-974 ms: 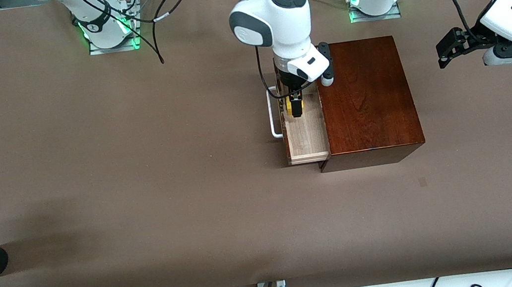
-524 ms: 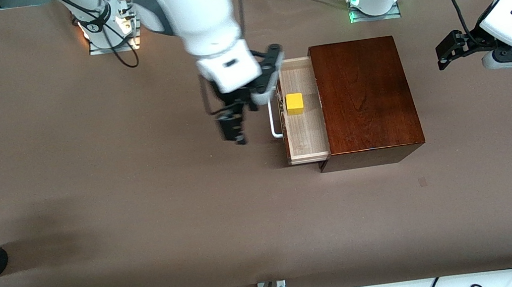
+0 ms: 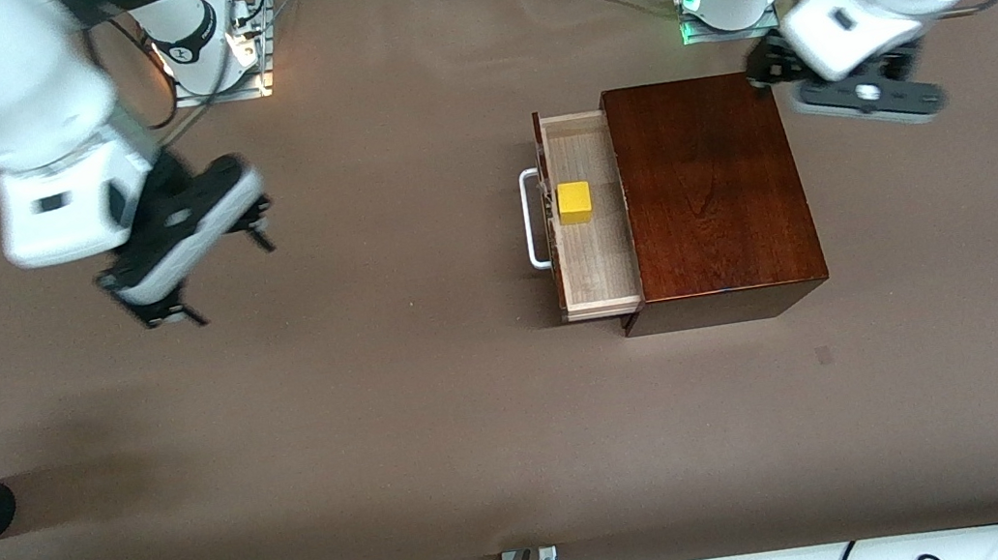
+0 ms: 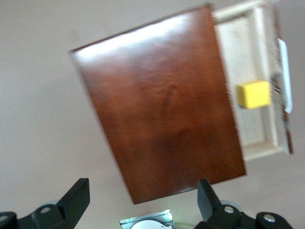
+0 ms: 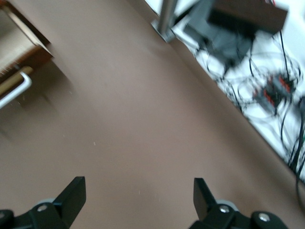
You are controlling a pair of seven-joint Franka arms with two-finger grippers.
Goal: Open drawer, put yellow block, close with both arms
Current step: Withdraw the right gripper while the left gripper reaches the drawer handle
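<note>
Front view: the yellow block (image 3: 575, 202) is lying loose in the open drawer (image 3: 595, 257), mid-frame. The right pincer (image 3: 167, 278) has swung off, spread and empty, over the bench (image 3: 400, 411) at upper left. The left pincer (image 3: 767, 66), spread too, is nearing the box (image 3: 711, 191), so closing comes next.

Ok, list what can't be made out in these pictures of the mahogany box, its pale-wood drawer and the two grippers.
- Front view: the left gripper over the glossy dark mahogany box is smeared by motion; its fingers are blurred too.
- Front view: the right gripper is blurred.
- Right wrist view: the pale-wood drawer and its white bar handle are cut off by the edge; the small yellow block is out of frame.
</note>
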